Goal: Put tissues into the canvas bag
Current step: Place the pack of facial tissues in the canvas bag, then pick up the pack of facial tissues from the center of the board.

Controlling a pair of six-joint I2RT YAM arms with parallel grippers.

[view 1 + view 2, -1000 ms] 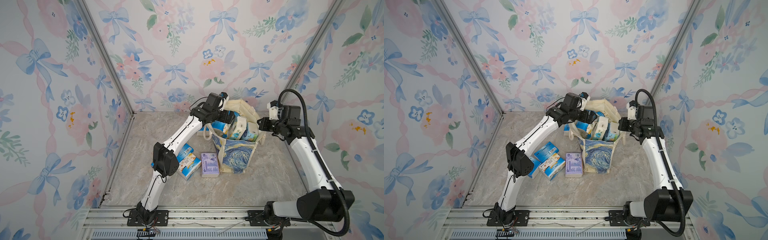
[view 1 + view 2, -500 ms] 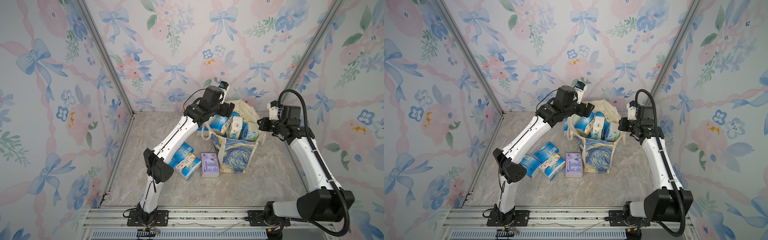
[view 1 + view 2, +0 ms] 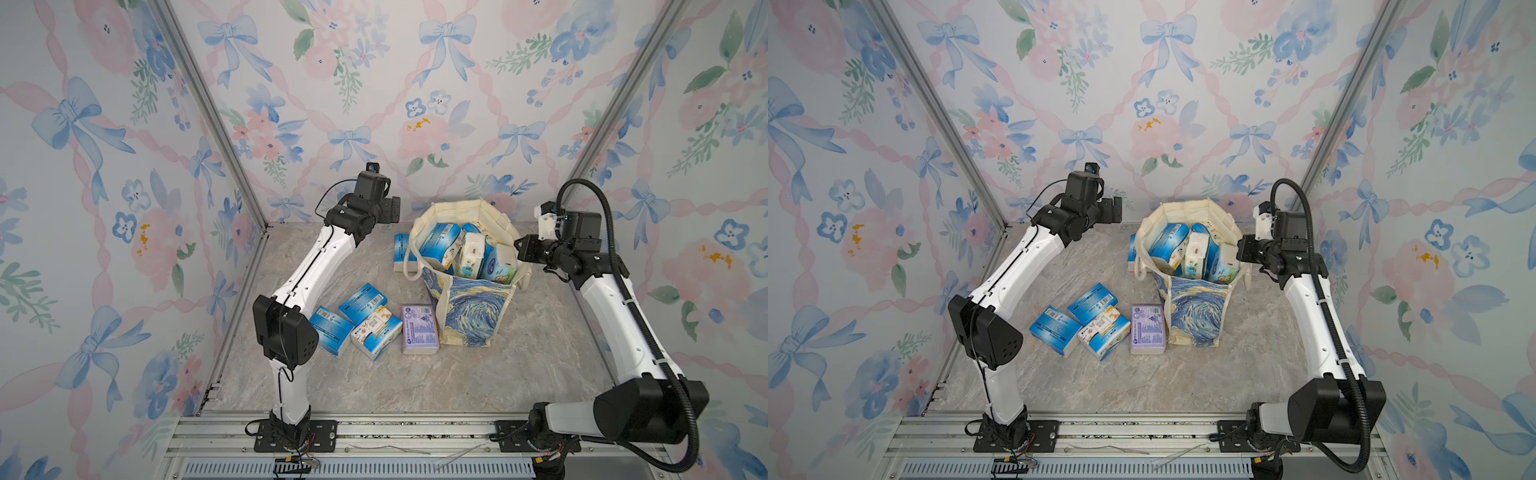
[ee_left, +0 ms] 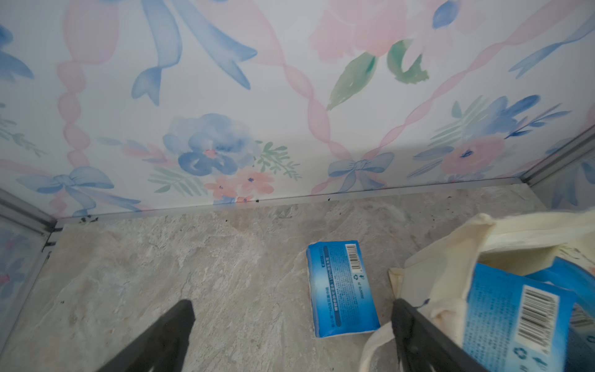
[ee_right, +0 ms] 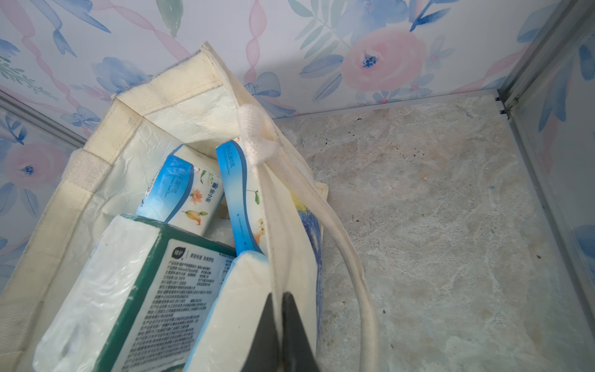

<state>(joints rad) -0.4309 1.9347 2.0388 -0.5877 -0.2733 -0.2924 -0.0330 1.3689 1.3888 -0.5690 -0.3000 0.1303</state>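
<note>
- canvas bag (image 3: 473,316): cream with a blue swirl print, upright on the table (image 3: 415,386) near the far wall, mouth open.
- tissues in the bag (image 3: 465,253): we see several packs standing on end, reaching the rim. Only the right wrist view lets us make out a green-white pack (image 5: 145,290) with a printed panel, two blue-and-white packs beyond it, and the crinkled pale lining.
- tissues on the table: three blue-and-white packs (image 3: 357,320) lie touching one another, with a lilac pack (image 3: 419,334) just beside the bag's front. We find these in the top views only. One lone blue pack (image 4: 341,290) lies flat by the bag's far left corner, next to a rope handle (image 4: 375,341). The left wrist view shows its barcode, while the top views show only part of it.
- left end effector (image 4: 291,306): fingers spread wide with nothing between them, raised above the table near the bag's left side.
- right end effector (image 5: 278,294): fingers closed together on the cloth of the bag's rim. We see the pinch in the right wrist view. The top views show only its tip meeting the bag's right edge.
</note>
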